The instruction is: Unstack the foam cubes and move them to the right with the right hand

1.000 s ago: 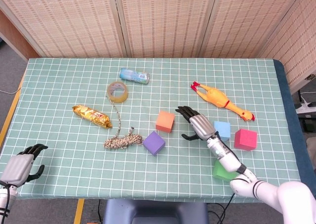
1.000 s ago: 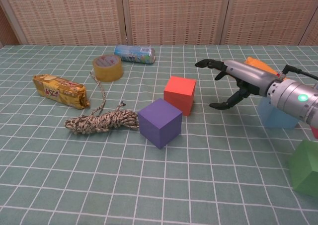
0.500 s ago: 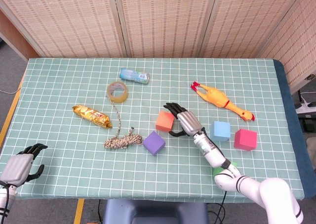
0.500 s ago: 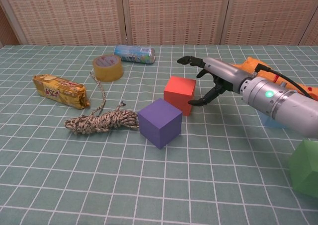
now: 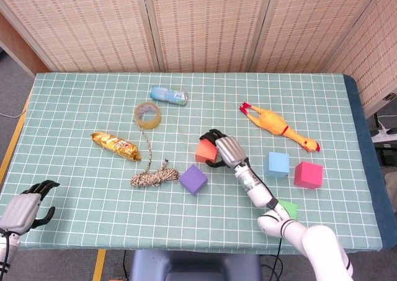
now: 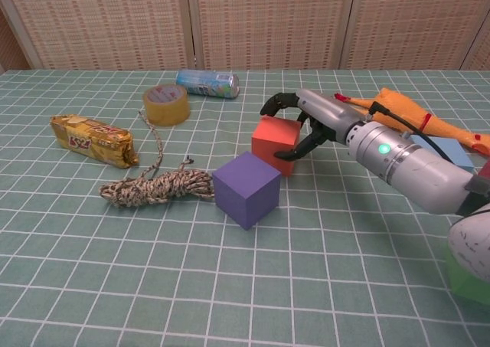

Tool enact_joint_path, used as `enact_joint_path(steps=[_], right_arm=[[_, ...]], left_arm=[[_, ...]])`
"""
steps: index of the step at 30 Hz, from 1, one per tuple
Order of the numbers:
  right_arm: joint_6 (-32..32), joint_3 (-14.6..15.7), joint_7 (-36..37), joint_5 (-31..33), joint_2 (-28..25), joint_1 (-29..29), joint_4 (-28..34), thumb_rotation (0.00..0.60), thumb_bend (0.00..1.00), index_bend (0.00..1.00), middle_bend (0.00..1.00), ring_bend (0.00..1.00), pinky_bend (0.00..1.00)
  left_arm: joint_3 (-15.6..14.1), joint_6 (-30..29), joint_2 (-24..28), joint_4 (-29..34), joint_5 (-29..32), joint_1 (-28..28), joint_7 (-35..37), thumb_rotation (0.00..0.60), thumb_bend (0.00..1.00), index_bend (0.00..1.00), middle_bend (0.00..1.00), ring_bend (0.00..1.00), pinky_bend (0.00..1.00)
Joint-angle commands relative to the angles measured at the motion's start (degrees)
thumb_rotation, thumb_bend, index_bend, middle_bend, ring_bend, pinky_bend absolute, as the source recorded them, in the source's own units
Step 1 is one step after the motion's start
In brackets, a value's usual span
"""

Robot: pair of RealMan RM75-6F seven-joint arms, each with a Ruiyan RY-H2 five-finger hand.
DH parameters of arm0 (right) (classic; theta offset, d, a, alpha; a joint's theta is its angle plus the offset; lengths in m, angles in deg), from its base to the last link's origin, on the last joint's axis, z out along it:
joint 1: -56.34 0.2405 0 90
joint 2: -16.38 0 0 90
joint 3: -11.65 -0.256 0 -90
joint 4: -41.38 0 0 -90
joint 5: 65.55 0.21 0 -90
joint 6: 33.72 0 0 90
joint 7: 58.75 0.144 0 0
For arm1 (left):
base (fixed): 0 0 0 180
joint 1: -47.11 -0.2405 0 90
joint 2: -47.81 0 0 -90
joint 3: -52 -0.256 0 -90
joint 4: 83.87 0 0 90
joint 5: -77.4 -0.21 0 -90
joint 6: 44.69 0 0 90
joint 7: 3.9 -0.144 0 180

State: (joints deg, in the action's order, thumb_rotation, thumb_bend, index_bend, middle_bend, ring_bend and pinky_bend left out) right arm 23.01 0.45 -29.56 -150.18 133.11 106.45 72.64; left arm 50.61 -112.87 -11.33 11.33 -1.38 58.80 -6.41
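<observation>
An orange cube stands on the checked cloth near the middle of the table. My right hand wraps it from the right, with fingers over its top and the thumb against its front face. A purple cube sits just in front of it, apart from it. To the right lie a blue cube, a pink-red cube and a green cube, each on its own. My left hand rests at the table's front left corner and holds nothing.
A rubber chicken lies behind the blue cube. Left of the cubes are a coil of rope, a tape roll, a can on its side and a snack packet.
My right hand has moved left from beside the blue cube to the orange cube and its fingers have come in around it. The left hand has not moved.
</observation>
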Motion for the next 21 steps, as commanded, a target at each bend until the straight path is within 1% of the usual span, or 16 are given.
enact_joint_path(steps=[1,5,7,10,12,15,18,21], right_arm=[[1.5,0.5,2.6,-0.5,2.5,0.6,-4.1,0.600,0.11,0.30,0.28,0.19,0.43],[3.5,1.4,4.3,-1.4,4.1,0.3,-7.8,0.600,0.12,0.35,0.33,0.27,0.51],[5.2,2.0,5.0,-1.9,4.5,-0.2,-8.8,0.600,0.14,0.37,0.36,0.31,0.56],[8.0,3.2,5.0,-3.0,4.0,-1.3,-8.8,0.600,0.18,0.38,0.38,0.33,0.58],[9.8,4.0,4.8,-3.7,3.1,-2.3,-7.6,0.600,0.19,0.38,0.38,0.33,0.58],[12.6,5.4,4.5,-4.7,0.2,-4.5,-3.2,0.600,0.20,0.38,0.38,0.33,0.58],[14.5,7.0,3.5,-5.6,-4.4,-6.9,3.5,0.600,0.21,0.38,0.38,0.33,0.59],[16.8,8.6,-0.2,-6.4,-10.2,-9.8,12.3,0.600,0.22,0.39,0.38,0.33,0.59]], left_arm=[[0.0,0.1,0.0,0.0,0.0,0.1,0.1,0.600,0.46,0.21,0.17,0.19,0.37],[0.1,-0.2,0.1,0.0,-0.1,0.0,0.2,0.600,0.46,0.21,0.17,0.19,0.37],[0.1,-0.2,0.1,0.0,-0.2,0.0,0.3,0.600,0.46,0.21,0.17,0.19,0.37],[0.1,-0.1,0.1,-0.1,-0.1,0.0,0.2,0.600,0.46,0.21,0.17,0.19,0.37],[0.1,-0.1,0.0,-0.1,-0.1,0.0,0.2,0.600,0.46,0.21,0.17,0.19,0.37],[0.1,-0.1,-0.1,-0.1,0.1,0.0,-0.1,0.600,0.46,0.21,0.17,0.19,0.37],[0.1,0.0,-0.1,0.0,0.2,0.0,-0.6,0.600,0.46,0.21,0.17,0.19,0.37],[0.0,0.3,-0.3,0.2,0.4,0.1,-1.2,0.600,0.46,0.21,0.17,0.19,0.37]])
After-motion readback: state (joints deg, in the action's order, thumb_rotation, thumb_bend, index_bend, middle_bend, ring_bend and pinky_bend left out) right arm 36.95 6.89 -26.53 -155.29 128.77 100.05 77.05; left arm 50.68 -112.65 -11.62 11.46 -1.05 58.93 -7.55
